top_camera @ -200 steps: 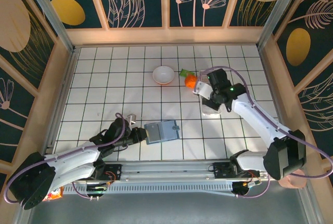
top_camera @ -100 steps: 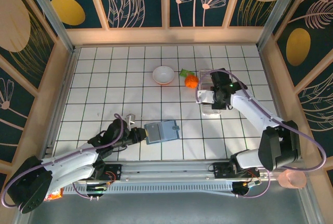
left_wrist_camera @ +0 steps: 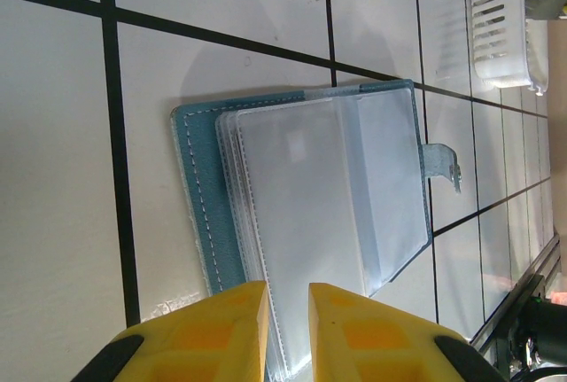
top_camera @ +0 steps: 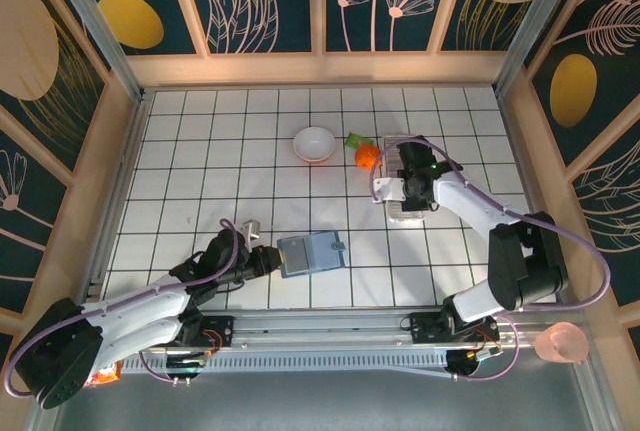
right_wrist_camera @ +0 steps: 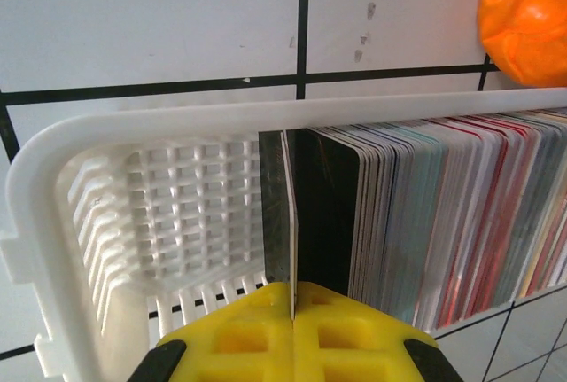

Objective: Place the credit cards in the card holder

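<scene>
Yellow right hand (right_wrist_camera: 292, 300) apparently pinches one card (right_wrist_camera: 290, 214).

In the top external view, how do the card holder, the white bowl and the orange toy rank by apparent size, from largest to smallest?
1. card holder, lying open: largest
2. white bowl: somewhat smaller
3. orange toy: clearly smallest
All three seem about equally far from the camera, so nearness should not change this order.
</scene>
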Action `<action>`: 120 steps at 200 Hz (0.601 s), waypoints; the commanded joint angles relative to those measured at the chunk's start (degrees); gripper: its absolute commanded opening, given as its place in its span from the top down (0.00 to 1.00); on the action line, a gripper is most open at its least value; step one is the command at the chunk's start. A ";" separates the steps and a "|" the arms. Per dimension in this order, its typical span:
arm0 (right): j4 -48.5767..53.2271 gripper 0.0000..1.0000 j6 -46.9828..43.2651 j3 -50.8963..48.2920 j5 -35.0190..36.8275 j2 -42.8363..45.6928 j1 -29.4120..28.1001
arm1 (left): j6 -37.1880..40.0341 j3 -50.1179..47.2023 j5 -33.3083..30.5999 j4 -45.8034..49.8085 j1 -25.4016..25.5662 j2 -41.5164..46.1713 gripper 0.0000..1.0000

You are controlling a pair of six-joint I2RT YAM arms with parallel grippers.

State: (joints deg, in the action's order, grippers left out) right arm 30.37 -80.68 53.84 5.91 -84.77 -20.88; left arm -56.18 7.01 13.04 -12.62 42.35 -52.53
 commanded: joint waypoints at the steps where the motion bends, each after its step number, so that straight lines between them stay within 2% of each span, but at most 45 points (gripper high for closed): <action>1: -3.25 1.00 -0.32 -0.76 -0.87 -1.06 -0.69 | -0.31 -0.88 -0.25 -1.82 0.07 -0.38 0.81; 29: -7.17 1.00 -0.72 -2.44 0.49 -0.53 -1.10 | -0.24 -0.91 -0.34 -1.89 0.08 -0.42 0.81; 62: -16.62 0.97 -4.01 -8.02 6.14 1.51 -2.33 | -0.25 -0.24 0.06 -1.77 0.08 -0.38 0.80; 101: -24.69 0.77 -5.05 -12.47 6.98 4.32 -3.61 | -0.45 -0.51 0.31 -2.36 0.06 -0.96 0.80; 120: -27.82 0.72 -5.71 -14.01 8.30 4.94 -3.94 | -0.55 -0.52 0.76 -2.64 0.08 -1.42 0.80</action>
State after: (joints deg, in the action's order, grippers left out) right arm 10.52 -84.44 41.74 11.77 -81.73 -24.03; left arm -56.21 6.83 13.08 -13.52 42.35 -53.34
